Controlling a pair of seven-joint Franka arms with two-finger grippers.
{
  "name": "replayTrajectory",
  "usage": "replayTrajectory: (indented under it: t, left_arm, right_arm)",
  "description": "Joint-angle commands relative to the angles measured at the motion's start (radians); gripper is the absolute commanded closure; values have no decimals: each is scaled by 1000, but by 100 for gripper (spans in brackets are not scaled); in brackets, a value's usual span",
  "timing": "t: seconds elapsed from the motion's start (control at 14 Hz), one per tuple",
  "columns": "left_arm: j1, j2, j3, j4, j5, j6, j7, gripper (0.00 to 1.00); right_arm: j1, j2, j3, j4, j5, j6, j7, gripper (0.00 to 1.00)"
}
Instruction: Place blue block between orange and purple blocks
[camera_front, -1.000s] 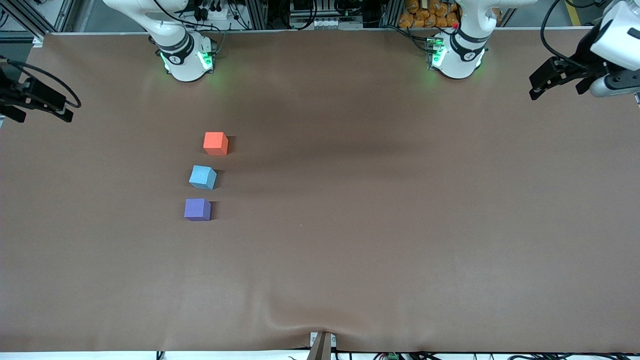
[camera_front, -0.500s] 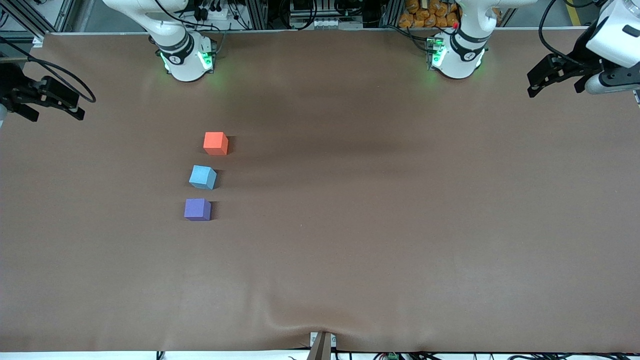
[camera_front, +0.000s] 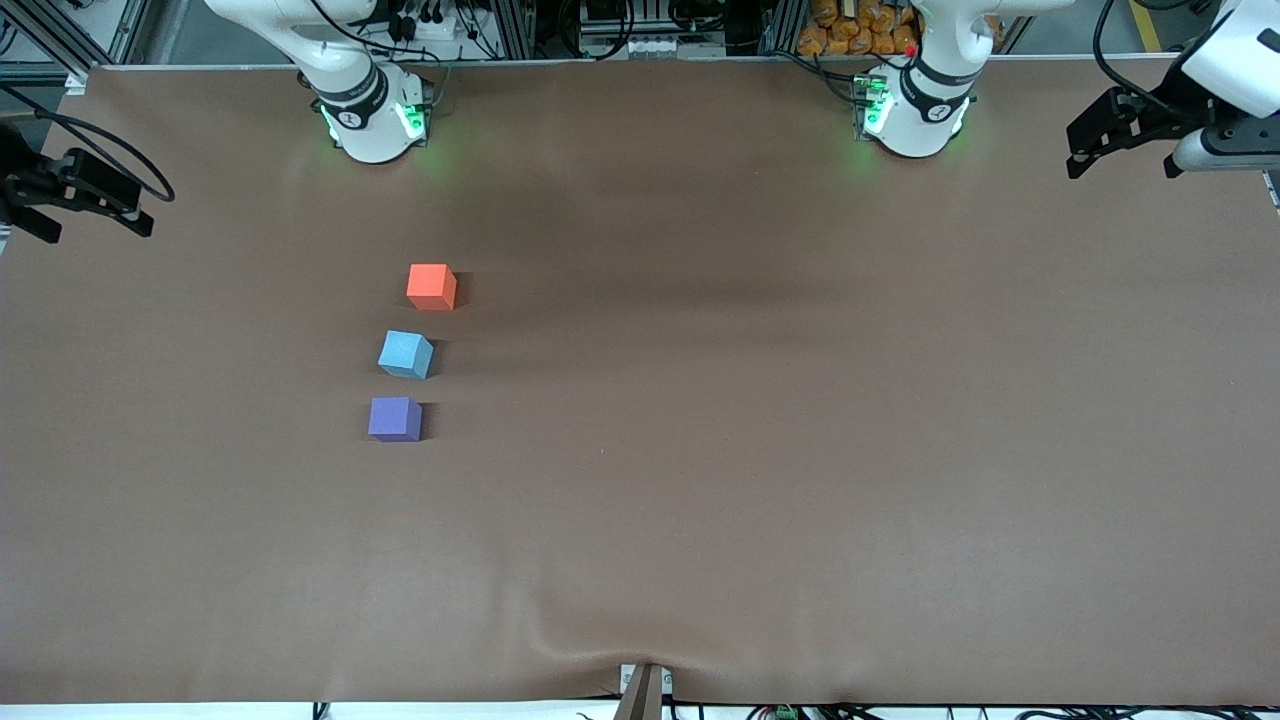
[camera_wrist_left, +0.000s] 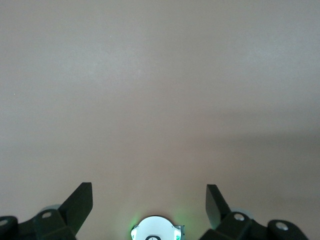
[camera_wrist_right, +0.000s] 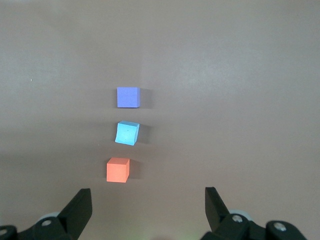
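Note:
The blue block (camera_front: 405, 354) sits on the table between the orange block (camera_front: 431, 286) and the purple block (camera_front: 394, 418), a small gap on each side, turned slightly askew. The orange one is farthest from the front camera and the purple one nearest. All three also show in the right wrist view: blue (camera_wrist_right: 127, 133), orange (camera_wrist_right: 118, 170), purple (camera_wrist_right: 128, 97). My right gripper (camera_front: 90, 215) is open and empty, up in the air over the right arm's end of the table. My left gripper (camera_front: 1120, 158) is open and empty over the left arm's end.
The brown table cover (camera_front: 760, 420) is bare around the blocks. The two arm bases (camera_front: 372, 118) (camera_front: 915, 112) stand along the table's top edge. The left wrist view shows only bare cover and the left base (camera_wrist_left: 156, 230) between the open fingers.
The blocks have not moved. My left gripper has barely moved. My right gripper has shifted slightly out and back at its end.

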Motion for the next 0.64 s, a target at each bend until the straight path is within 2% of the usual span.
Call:
replayTrajectory:
  t: [0.0,0.57]
  left_arm:
    - [8,-1,0,10,-17,-18,22,0]
    - [8,19,0,35,-35,-15,19,0]
  right_arm:
    - [15,-30,-11,-27,-3,0,-14,0]
    - [13,-29,-8,-27,-1,0,-14,0]
